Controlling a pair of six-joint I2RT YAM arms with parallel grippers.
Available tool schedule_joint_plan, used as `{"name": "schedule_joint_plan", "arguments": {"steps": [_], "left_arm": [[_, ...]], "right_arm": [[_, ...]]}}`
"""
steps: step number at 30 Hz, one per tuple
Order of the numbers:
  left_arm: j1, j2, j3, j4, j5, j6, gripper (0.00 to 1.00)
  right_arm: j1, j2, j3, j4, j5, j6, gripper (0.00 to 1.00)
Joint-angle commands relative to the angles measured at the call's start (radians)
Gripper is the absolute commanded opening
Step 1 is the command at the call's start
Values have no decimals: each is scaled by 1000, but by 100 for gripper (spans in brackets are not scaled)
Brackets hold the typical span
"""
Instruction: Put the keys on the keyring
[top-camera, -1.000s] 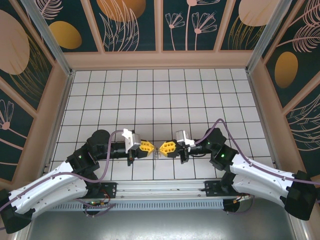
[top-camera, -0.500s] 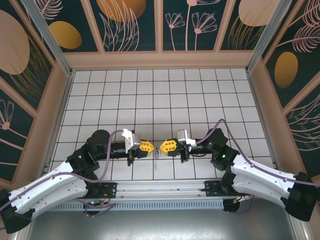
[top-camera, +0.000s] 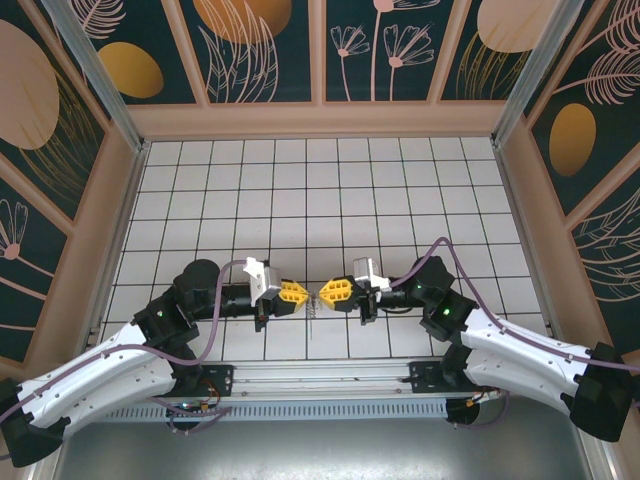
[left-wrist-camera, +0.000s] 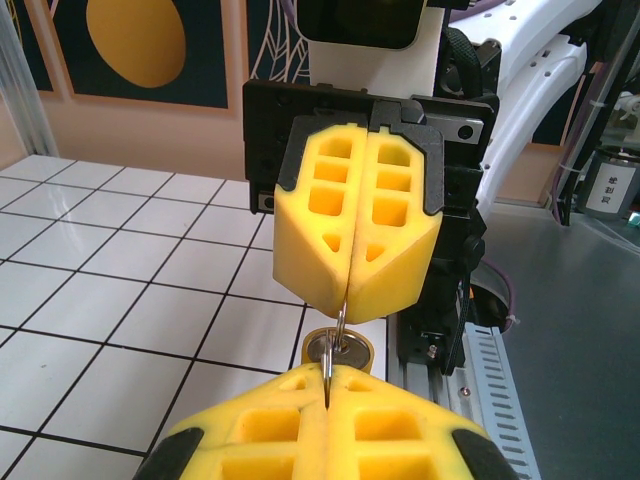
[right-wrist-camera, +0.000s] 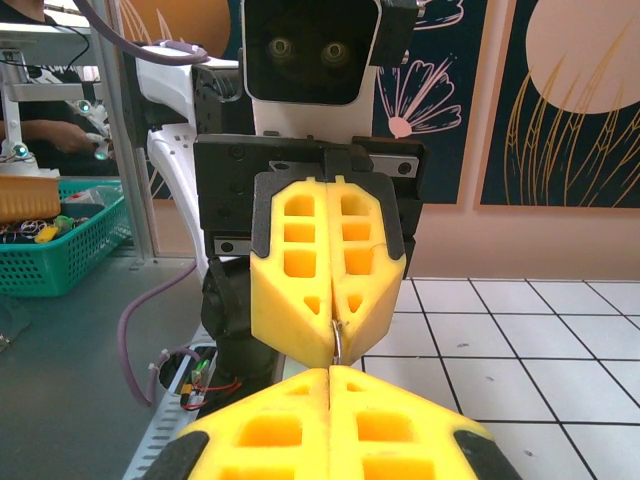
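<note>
- top: left claw and right claw both closed, tip to tip, keyring between them.
- left wrist: both claws pinch the thin keyring; a key hangs at the left claw's tip.
- right wrist: keyring sits at the left claw's tip, just above the right claw's.

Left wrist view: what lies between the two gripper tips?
There, a thin metal ring spans from left gripper to right gripper, with a round key head by it.
</note>
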Motion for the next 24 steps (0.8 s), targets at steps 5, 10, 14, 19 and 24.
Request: {"name": "schedule_joint_plan", "arguments": {"steps": [5, 10, 14, 19, 24], "left_arm": [[-3, -14, 31, 30, 7, 4, 0], [-3, -13, 31, 31, 6, 4, 0], [-4, -10, 30, 34, 6, 1, 0], [-3, -9, 29, 34, 7, 1, 0], [-3, -9, 28, 35, 8, 3, 0]], "right_arm": [[-7, -12, 9, 12, 14, 10, 0], [-7, -22, 2, 15, 17, 10, 0], [-6, -9, 2, 30, 9, 13, 0], [-7, 0, 1, 41, 4, 15, 0], [-7, 1, -5, 52, 12, 18, 0]]}}
